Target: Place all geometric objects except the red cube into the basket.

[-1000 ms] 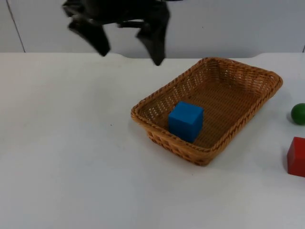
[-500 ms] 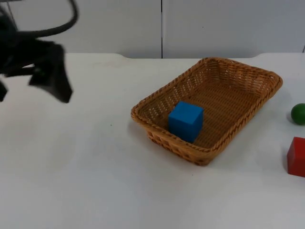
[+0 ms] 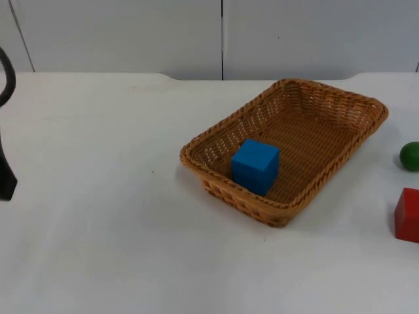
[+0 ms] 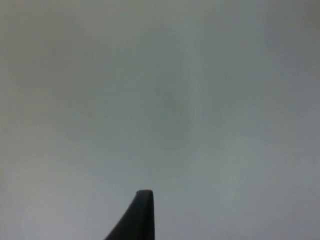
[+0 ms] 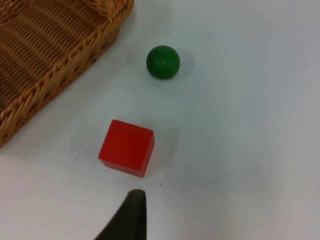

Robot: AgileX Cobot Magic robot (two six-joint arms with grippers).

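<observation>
A blue cube (image 3: pixel 255 165) lies inside the woven basket (image 3: pixel 216 135), near its front wall. To the basket's right, a green ball (image 3: pixel 410 156) rests on the white table, with a red cube (image 3: pixel 407 214) in front of it. Seen from the right wrist, my right gripper (image 5: pixel 131 215) hangs just short of the red cube (image 5: pixel 126 147), the green ball (image 5: pixel 163 62) lies beyond it, and a corner of the basket (image 5: pixel 60 55) is off to the side. My left gripper (image 3: pixel 6 178) is at the table's far left edge, well away from the basket.
The grey partition wall (image 3: pixel 222 36) closes the table at the back. Bare white table top (image 3: pixel 98 216) stretches left of and in front of the basket. The left wrist view looks onto plain surface (image 4: pixel 160 100).
My left arm has swung from behind the basket across to the table's far left edge. The basket, blue cube, ball and red cube have not moved.
</observation>
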